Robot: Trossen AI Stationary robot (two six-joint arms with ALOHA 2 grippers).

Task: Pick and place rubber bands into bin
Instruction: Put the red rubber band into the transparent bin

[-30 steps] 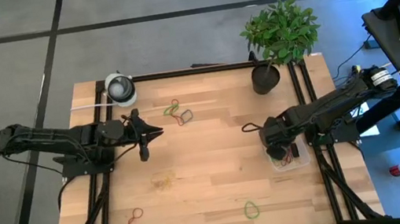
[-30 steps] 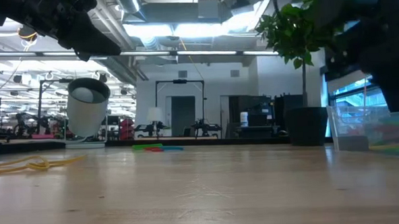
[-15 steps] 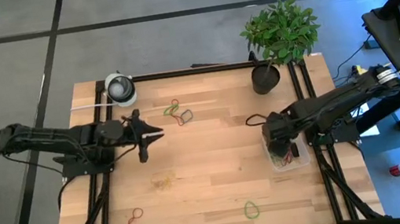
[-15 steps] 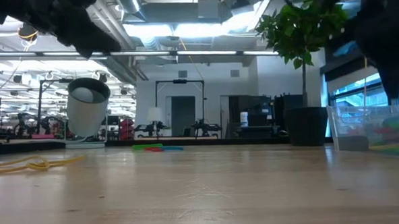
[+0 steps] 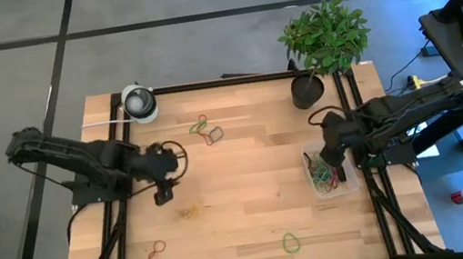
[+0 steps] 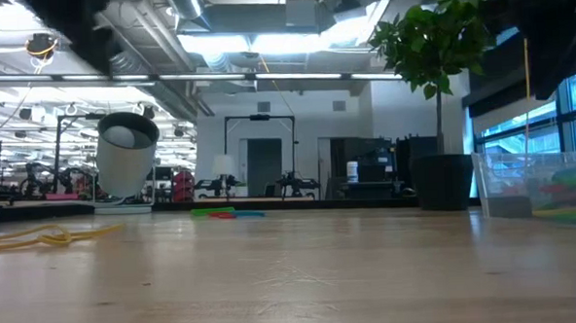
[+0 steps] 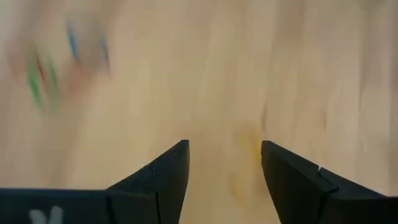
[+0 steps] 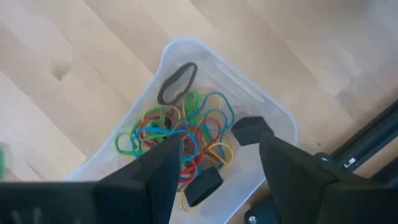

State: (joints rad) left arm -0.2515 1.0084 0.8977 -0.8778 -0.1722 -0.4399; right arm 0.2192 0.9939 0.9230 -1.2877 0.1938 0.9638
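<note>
The bin (image 8: 186, 48) is a clear tub at the table's right side (image 5: 329, 176). It holds a tangle of red, green, blue and yellow rubber bands (image 8: 180, 134) and a dark one (image 8: 177, 84). My right gripper (image 8: 217, 152) hangs open above the bin (image 5: 335, 158), its fingers clear of the bands. Loose bands lie flat on the table: a yellow bunch (image 5: 190, 212), a red one (image 5: 154, 256), a green one (image 5: 291, 243), and a few at the far middle (image 5: 206, 131). My left gripper (image 7: 224, 155) is open and points down at bare wood (image 5: 163, 193), just left of the yellow bunch.
A black plant pot (image 5: 307, 91) stands at the far right, close behind the bin. A white-and-grey lamp (image 5: 139, 102) sits at the far left corner. Bare wood stretches across the middle of the table (image 5: 247, 173).
My right gripper has risen out of the bin, and the bands inside now show. My left gripper pointed toward the table's right. It has tipped downward and swung toward the near edge, and has ended up close to the yellow bunch.
</note>
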